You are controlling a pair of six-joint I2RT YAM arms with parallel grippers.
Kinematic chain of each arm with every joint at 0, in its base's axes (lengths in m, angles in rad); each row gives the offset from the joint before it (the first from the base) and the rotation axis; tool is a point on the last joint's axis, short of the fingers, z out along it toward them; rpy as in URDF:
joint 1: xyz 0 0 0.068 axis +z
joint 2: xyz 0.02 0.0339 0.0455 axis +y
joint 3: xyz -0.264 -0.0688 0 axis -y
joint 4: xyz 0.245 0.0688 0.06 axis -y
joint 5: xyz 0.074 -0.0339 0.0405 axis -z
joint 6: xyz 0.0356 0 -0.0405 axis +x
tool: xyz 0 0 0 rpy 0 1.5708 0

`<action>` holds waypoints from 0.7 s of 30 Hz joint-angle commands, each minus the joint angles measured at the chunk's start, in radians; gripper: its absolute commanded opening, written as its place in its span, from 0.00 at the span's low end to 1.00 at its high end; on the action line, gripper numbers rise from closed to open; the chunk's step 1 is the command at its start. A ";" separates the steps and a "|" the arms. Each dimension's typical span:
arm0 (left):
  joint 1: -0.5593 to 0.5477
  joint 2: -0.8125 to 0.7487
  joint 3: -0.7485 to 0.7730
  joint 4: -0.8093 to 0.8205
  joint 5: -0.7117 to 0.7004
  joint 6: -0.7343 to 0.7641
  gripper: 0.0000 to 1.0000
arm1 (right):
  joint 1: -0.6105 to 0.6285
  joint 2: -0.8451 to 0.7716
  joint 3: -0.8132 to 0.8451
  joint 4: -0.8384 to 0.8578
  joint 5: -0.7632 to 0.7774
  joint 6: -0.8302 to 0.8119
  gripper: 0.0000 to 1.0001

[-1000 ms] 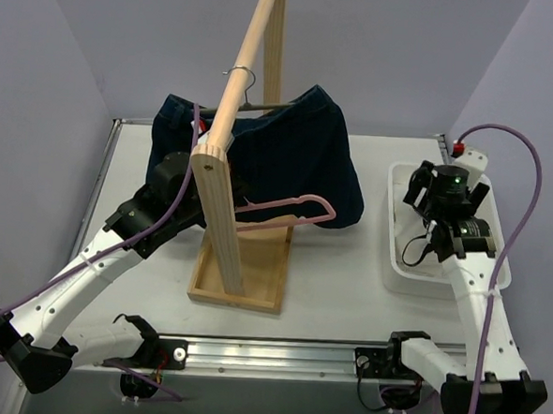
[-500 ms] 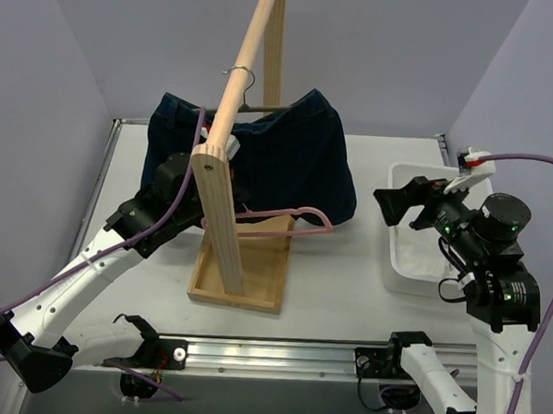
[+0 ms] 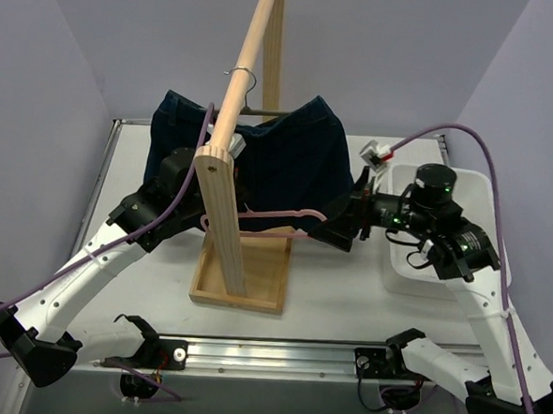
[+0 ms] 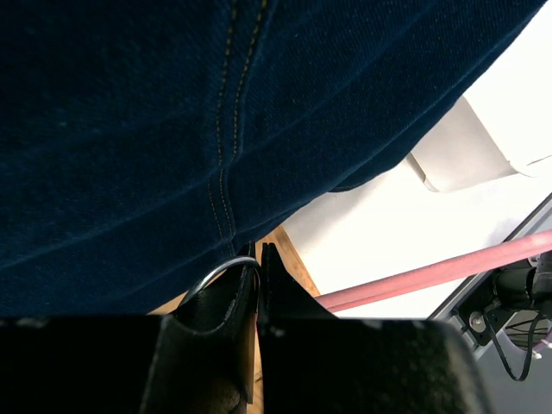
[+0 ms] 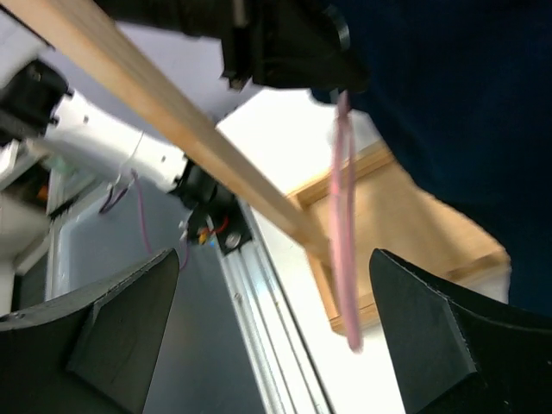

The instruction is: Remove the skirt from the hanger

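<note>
A dark blue denim skirt point(image 3: 289, 161) hangs beside the wooden rail point(image 3: 243, 69) of a rack. A pink hanger point(image 3: 271, 216) lies level across its lower edge. My left gripper point(image 3: 180, 175) is behind the rack's post, in front of the skirt point(image 4: 216, 103). In the left wrist view its jaws point(image 4: 259, 250) are shut on a metal wire hook point(image 4: 220, 274), with the pink hanger bar point(image 4: 431, 274) to the right. My right gripper point(image 3: 338, 230) is open and empty at the skirt's lower right corner. In the right wrist view point(image 5: 276, 345) the pink hanger point(image 5: 345, 233) hangs ahead between its fingers.
A second metal hook point(image 3: 240, 71) with a thin dark bar hangs on the rail. The rack's wooden base tray point(image 3: 244, 271) sits mid-table. A white bin point(image 3: 442, 269) stands at the right, under the right arm. An aluminium rail point(image 3: 277, 352) runs along the near edge.
My right arm has swung left from over the white bin to the skirt's lower right corner, gripper open. The pink hanger has shifted slightly down. The left gripper has stayed put.
</note>
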 commanded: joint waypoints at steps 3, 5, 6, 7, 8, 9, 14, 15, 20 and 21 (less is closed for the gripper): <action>-0.003 0.001 0.047 0.003 0.030 0.020 0.02 | 0.208 0.071 0.056 -0.066 0.269 -0.061 0.86; -0.003 -0.009 0.046 -0.003 0.027 0.020 0.02 | 0.225 0.068 0.035 -0.043 0.300 -0.050 0.82; -0.005 -0.012 0.046 -0.005 0.028 0.020 0.02 | 0.228 0.068 0.030 -0.043 0.314 -0.049 0.81; -0.003 -0.017 0.046 -0.008 0.028 0.020 0.02 | 0.228 0.068 0.026 -0.036 0.323 -0.052 0.79; -0.003 -0.020 0.047 -0.011 0.031 0.020 0.02 | 0.228 0.068 0.018 -0.031 0.326 -0.050 0.77; -0.003 -0.022 0.047 -0.012 0.036 0.020 0.02 | 0.228 0.069 0.007 -0.031 0.326 -0.052 0.71; -0.005 -0.035 0.052 -0.017 0.066 0.036 0.02 | 0.229 0.089 -0.013 -0.022 0.349 -0.050 0.00; -0.003 -0.038 0.052 -0.015 0.077 0.039 0.02 | 0.231 0.085 -0.026 -0.010 0.334 -0.058 0.00; -0.002 -0.066 0.040 -0.003 0.140 0.065 0.02 | 0.232 0.045 -0.083 0.023 0.292 -0.072 0.00; -0.002 -0.072 0.031 0.000 0.145 0.066 0.02 | 0.232 0.036 -0.089 0.027 0.288 -0.072 0.00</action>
